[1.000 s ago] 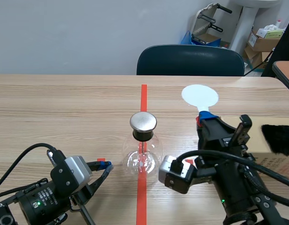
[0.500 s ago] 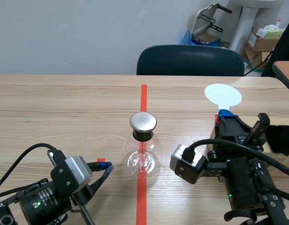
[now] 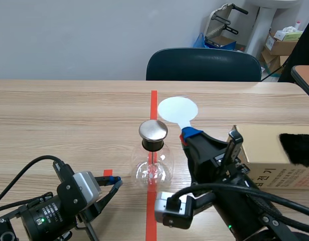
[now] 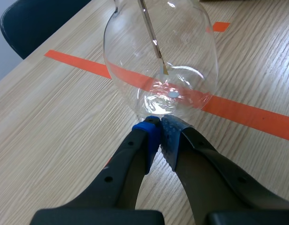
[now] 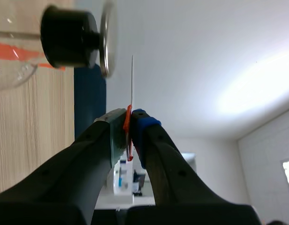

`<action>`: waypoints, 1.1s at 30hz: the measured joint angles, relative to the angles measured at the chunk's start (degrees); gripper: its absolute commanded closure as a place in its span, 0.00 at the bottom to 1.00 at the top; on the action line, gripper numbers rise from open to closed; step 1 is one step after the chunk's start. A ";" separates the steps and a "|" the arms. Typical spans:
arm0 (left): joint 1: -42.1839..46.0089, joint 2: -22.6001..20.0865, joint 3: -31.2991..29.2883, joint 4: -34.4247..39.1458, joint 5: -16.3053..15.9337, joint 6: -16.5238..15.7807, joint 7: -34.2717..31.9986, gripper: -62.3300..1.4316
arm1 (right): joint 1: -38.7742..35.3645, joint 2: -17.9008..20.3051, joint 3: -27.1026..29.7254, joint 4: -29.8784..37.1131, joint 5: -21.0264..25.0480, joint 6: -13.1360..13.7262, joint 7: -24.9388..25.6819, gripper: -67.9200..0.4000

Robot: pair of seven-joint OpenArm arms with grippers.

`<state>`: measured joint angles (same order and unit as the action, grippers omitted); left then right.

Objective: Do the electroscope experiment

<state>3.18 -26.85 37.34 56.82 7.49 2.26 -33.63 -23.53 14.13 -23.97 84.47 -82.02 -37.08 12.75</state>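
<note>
Swinging back in from the right, my right gripper [image 3: 187, 134] is now carrying the white disc [image 3: 177, 109] over toward the middle of the table [image 3: 69, 110]; half a second ago that disc was hanging well off to the right, above the cardboard box [image 3: 265, 150]. I am seeing the fingers clamping the disc by its red handle [image 5: 128, 127], with the disc held level ahead of them. In the right wrist view the disc is showing edge-on as a thin line, sitting close beside the metal cap [image 3: 153, 130] with a narrow gap between them. The electroscope [image 3: 152, 168], a round glass flask with a black stopper [image 3: 154, 144] under that cap, is standing on the orange-red tape line [image 3: 153, 100], where it was before. Inside the glass a thin metal rod [image 4: 151, 33] is hanging down. My left gripper [image 4: 159, 126] is lying low on the table with its fingers pressed together on nothing, the blue pads pointing at the foot of the flask; whether they are touching the glass I cannot tell. A black brush [image 3: 297, 149] is resting on the box, and a dark chair [image 3: 203, 64] is standing across the table.
</note>
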 measured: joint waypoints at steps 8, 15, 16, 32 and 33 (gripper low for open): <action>0.00 0.00 0.00 0.00 3.04 -0.02 0.85 0.91 | 0.00 0.00 0.00 0.00 -0.72 0.00 7.91 0.97; 0.00 0.02 0.00 0.00 2.93 0.00 0.83 0.91 | 0.00 0.00 0.00 0.00 -0.72 0.00 11.23 0.97; 0.00 0.02 0.00 0.00 2.27 -0.02 0.83 0.91 | 0.00 0.00 0.00 0.00 -0.74 0.00 11.21 0.97; 0.00 0.02 0.00 0.00 -4.28 0.00 -0.46 0.91 | 0.00 0.02 0.00 0.00 -0.70 0.22 6.10 0.97; 0.02 0.02 0.00 0.00 -4.92 -0.02 -0.46 0.91 | 0.00 0.00 0.00 0.00 -0.70 0.22 4.74 0.97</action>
<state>3.20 -26.83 37.34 56.82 2.57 2.24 -34.09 -23.53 14.13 -23.97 84.47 -82.72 -36.86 17.50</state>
